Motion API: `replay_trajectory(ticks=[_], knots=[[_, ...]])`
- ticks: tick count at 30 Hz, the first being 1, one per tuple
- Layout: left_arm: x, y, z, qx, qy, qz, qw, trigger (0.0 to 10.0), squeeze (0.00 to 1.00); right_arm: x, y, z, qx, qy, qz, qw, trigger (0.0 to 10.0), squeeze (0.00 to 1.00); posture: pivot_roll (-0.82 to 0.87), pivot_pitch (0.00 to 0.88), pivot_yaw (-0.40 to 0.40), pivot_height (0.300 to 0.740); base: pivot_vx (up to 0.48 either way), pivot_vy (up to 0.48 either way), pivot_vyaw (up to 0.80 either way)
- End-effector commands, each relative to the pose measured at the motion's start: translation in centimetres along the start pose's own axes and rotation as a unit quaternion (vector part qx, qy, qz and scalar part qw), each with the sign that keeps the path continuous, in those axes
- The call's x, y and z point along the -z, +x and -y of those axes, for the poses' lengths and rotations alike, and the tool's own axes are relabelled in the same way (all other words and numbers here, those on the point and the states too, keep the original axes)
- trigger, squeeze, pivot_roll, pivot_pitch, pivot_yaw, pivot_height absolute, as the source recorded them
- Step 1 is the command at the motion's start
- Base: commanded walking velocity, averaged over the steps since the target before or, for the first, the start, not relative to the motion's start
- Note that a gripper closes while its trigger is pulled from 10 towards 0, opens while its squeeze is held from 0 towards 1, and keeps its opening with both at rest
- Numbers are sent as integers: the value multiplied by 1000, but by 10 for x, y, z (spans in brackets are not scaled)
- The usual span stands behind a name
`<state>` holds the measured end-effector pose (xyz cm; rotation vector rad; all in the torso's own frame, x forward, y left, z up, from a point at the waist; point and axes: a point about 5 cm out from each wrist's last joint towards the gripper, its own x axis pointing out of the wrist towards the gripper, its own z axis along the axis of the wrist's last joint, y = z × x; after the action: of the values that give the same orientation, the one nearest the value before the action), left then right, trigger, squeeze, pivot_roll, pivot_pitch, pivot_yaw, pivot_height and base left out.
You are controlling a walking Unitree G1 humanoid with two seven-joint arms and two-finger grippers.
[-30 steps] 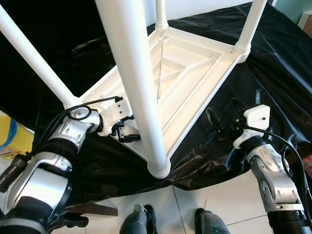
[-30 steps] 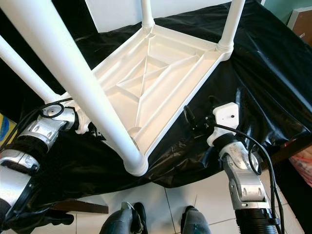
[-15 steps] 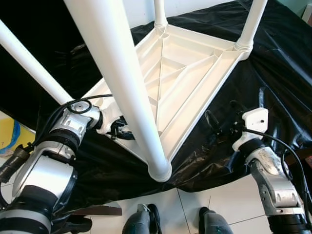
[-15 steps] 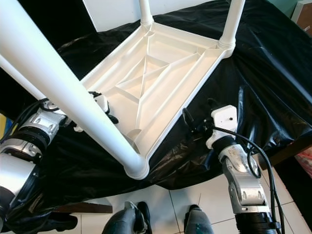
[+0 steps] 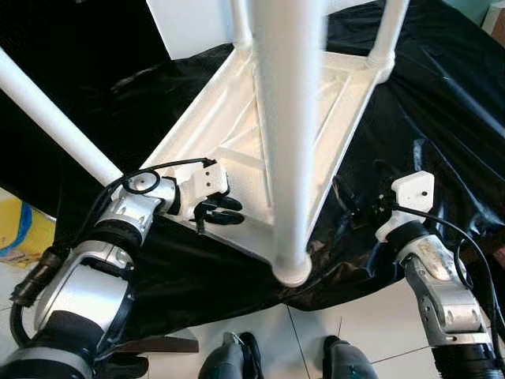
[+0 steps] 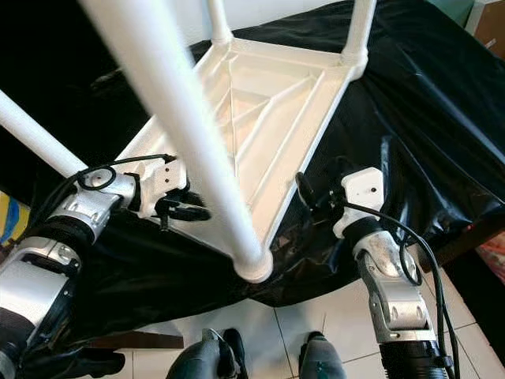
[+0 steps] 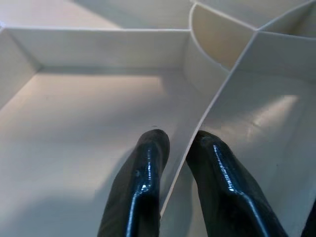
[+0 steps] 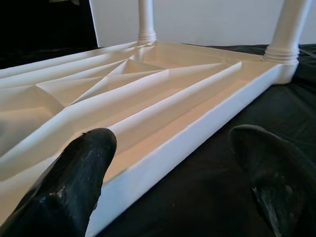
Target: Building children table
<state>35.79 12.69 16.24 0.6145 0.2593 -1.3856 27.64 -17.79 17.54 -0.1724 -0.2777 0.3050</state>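
Because the white plastic children's table (image 5: 268, 134) lies upside down on the crinkled black plastic sheet (image 5: 442, 110), its ribbed underside faces up and its four white tubular legs point toward the camera, which leaves every leg socket reachable from above. All four legs look seated, so the assembly seems close to done, with checking or turning the table over as the likely remainder.

The left gripper (image 5: 225, 210) reaches over the near-left edge of the tabletop, and the left wrist view shows why: its two black fingers (image 7: 148, 163) straddle one thin white stiffening rib (image 7: 197, 143), closed in tight with one finger on each side, apparently pinching the rib to steady or drag the table. The right gripper (image 6: 312, 193) sits low on the black sheet at the table's right side rim (image 8: 197, 138); its fingers are spread wide, one over the rim and one on the sheet outside, holding nothing, seemingly lined up to close on that edge.

The nearest leg (image 5: 290, 118) is blurred and crosses the middle of both eye views, hiding part of the underside. Every leg's far end is cut off by the frame. Whatever supports the sheet is covered. Two dark feet (image 5: 284, 359) show on the white floor tiles (image 5: 379, 316).
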Motion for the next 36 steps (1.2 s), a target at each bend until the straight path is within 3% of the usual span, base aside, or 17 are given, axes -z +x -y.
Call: replay_trajectory(ticks=[1,4,11,12,16,17,18,19,20,24,26,30,31,32,33,36], knots=[[21,0,5,-50,-79,14,996,0,0,4,1,-5,-7,9,-6,1000,10000,0,-51,187,142,740,0,0,0],[16,5,5,-64,-86,34,994,0,0,3,3,-6,-2,10,-2,1000,10000,0,-51,183,141,740,0,0,0],[-5,22,4,-122,-89,91,984,0,0,13,-2,7,105,28,-19,994,10000,0,-54,176,140,740,0,0,0],[-8,24,3,-130,-93,105,982,10000,0,17,-6,8,121,29,-26,992,10000,0,-60,176,144,740,0,0,0],[-11,23,3,-136,-96,119,979,10000,0,20,-10,10,134,29,-31,990,10000,0,-65,177,148,740,0,0,0],[-12,21,4,-136,-99,128,977,10000,47,20,-13,11,138,35,-32,989,10000,0,-68,179,150,740,0,0,0],[-16,14,5,-130,-107,151,974,10000,1000,20,-17,15,142,39,-30,989,10000,0,-73,184,153,740,0,0,0],[-18,12,6,-127,-109,160,973,10000,1000,20,-19,16,143,40,-30,988,10000,0,-73,184,153,740,0,0,0],[-21,8,4,-137,-106,172,970,10000,1000,20,-21,19,149,40,-29,988,10000,1000,-74,188,153,740,0,0,0],[-28,0,1,-152,-102,193,964,10000,1000,20,-24,23,153,45,-27,987,10000,1000,-74,190,153,740,0,0,0],[-40,-16,0,-167,-101,230,953,10000,0,15,-30,29,151,52,-15,987,10000,1000,-76,198,152,740,0,0,0],[-46,-29,1,-170,-104,255,946,10000,0,11,-34,33,148,61,-6,987,10000,1000,-84,203,158,740,0,0,0],[-45,-48,10,-161,-107,261,946,10000,0,7,-40,40,126,73,-7,989,10000,290,-84,209,156,740,0,0,0],[-45,-48,10,-161,-107,261,946,10000,0,7,-40,40,126,73,-7,989,10000,290,-84,209,156,740,0,0,0],[-44,-55,15,-160,-106,257,947,10000,0,5,-42,42,109,74,-11,991,10000,0,-84,210,156,740,0,0,0],[-42,-62,21,-162,-103,248,950,10000,0,4,-46,44,82,71,-19,994,10000,0,-88,212,157,740,0,0,0]])
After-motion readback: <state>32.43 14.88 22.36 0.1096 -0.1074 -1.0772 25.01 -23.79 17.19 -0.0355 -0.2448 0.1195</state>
